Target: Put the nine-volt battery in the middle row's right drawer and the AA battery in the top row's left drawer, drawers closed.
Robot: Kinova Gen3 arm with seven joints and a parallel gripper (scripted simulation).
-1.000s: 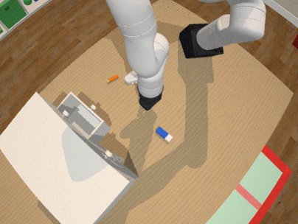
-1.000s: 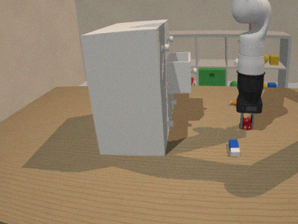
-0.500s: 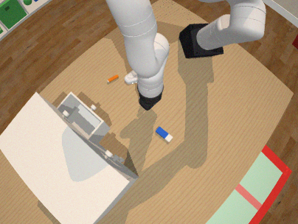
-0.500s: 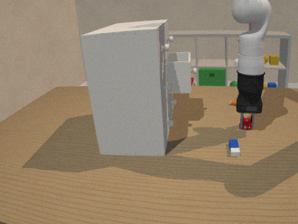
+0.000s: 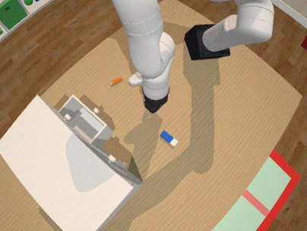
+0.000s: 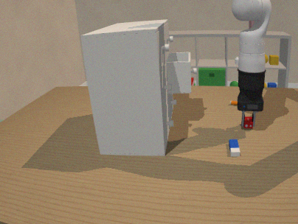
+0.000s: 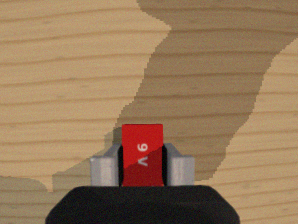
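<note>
The red nine-volt battery (image 6: 248,124) (image 7: 142,137) is between the fingertips of my gripper (image 6: 248,119) (image 7: 142,158). Both pads lie against its sides, low at the table. The arm hides it in the top view. The small chest (image 5: 45,152) (image 6: 129,92) stands upright. Its middle-row right drawer (image 5: 99,133) (image 6: 179,77) is pulled out, with nothing visible in it. The other drawers look pushed in, their fronts seen only edge-on. A small orange cylinder with a pale end, apparently the AA battery (image 5: 117,80) (image 6: 233,103), lies beyond the gripper.
A blue and white block (image 5: 169,138) (image 6: 234,147) lies near the gripper, on the side towards the exterior camera. A red-edged pale green area (image 5: 295,175) is at the lower right in the top view. Shelves (image 6: 229,34) stand behind the table.
</note>
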